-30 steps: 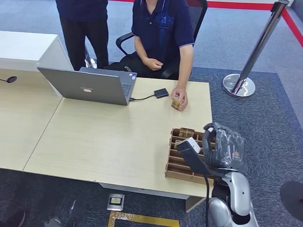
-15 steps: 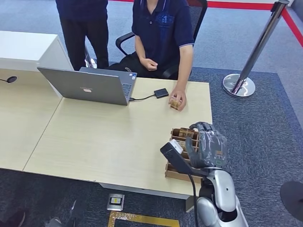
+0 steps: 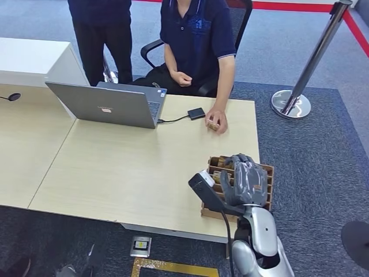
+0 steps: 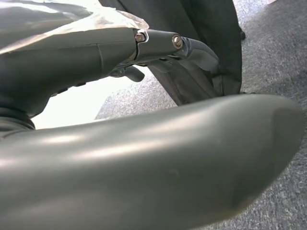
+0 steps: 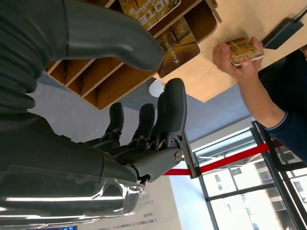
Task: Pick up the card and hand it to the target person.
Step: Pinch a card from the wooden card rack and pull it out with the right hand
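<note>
A wooden card rack point(image 3: 268, 186) sits at the table's near right corner, with brown cards point(image 3: 222, 163) in its slots. My right hand point(image 3: 244, 183) hovers over the rack, fingers loosely curled and nothing in them. The right wrist view shows that hand point(image 5: 152, 129) beside the rack point(image 5: 105, 81), with two cards point(image 5: 177, 45) standing in it. The seated person in a dark blue shirt point(image 3: 198, 34) holds another card point(image 5: 246, 51) in the fingertips of one hand point(image 3: 216, 120). My left hand point(image 4: 159, 45) hangs over grey carpet, holding nothing.
An open grey laptop point(image 3: 106, 105) stands at the table's far left, cabled to a small black box point(image 3: 196, 113). A second person point(image 3: 102, 34) stands behind it. A stanchion post point(image 3: 304, 69) stands on the carpet to the right. The table point(image 3: 130, 167) is bare wood in the middle.
My right hand has shifted left over the card rack. The seated person's hand still holds its card.
</note>
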